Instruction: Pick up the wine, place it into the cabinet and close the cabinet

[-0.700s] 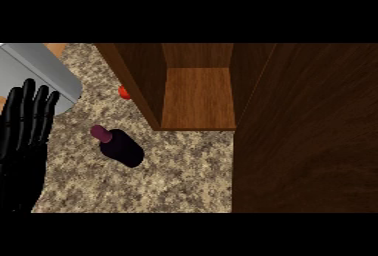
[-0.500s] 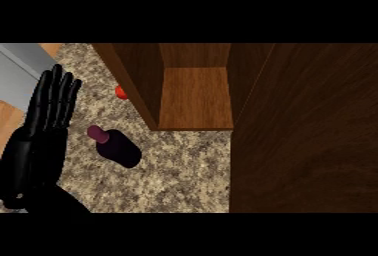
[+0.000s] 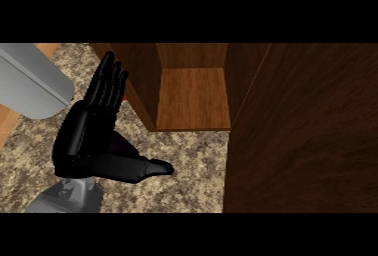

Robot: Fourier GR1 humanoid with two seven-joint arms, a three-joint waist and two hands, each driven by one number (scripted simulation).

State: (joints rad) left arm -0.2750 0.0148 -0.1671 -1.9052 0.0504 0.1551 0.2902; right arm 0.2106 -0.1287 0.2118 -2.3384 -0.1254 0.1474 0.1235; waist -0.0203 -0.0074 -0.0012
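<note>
Your left hand (image 3: pixel 92 135), fingers straight, thumb out toward the open cabinet (image 3: pixel 193 97), holding nothing, covers the counter (image 3: pixel 184 170) spot where the wine should lie; bottle and its axis are hidden beneath the palm, right hand out of view.

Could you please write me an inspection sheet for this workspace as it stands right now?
Surface: speckled granite counter, bare in front of the cabinet.
Job's things: wine bottle almost wholly hidden behind the left hand; only a dark sliver shows. Cabinet open, its wooden shelf bare; door swung out at the view's right.
Clutter: a small red thing, mostly hidden beside the cabinet wall.
Hands: left hand open, fingers straight, thumb out, over the bottle's spot. Right hand not in view.
Cables: nothing seen.
Surroundings: a grey rounded object at upper left.
</note>
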